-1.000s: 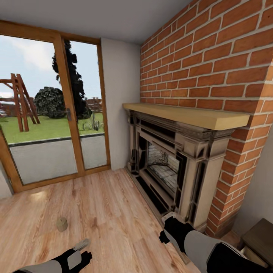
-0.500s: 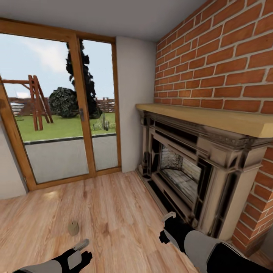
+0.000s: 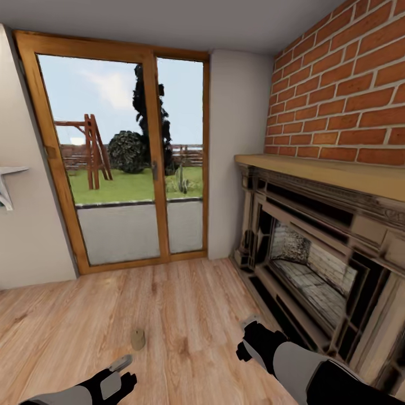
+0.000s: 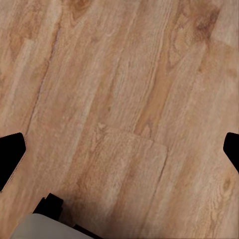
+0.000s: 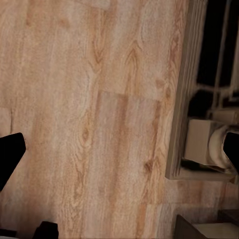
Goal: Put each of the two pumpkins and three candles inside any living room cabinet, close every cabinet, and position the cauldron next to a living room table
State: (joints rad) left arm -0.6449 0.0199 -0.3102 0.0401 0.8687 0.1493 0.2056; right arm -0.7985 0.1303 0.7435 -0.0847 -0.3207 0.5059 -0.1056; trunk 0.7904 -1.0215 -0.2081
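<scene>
Candle (image 3: 138,338) stands on the floor (image 3: 185,304) — centre it before lowering; left pincer (image 3: 121,374) and right pincer (image 3: 247,337) both released.

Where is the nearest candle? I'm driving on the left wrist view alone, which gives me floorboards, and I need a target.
Observer: In the head view a candle stands on the wooden floor, just ahead of the left gripper and slightly toward your right.
Operator: Anything near it to avoid?
Observer: A fireplace runs along your right side, well apart from the candle. The right wrist view shows its foot close beside the right gripper.
Operator: Are both grippers ready?
Observer: Both have their fingers spread wide with nothing between them.
</scene>
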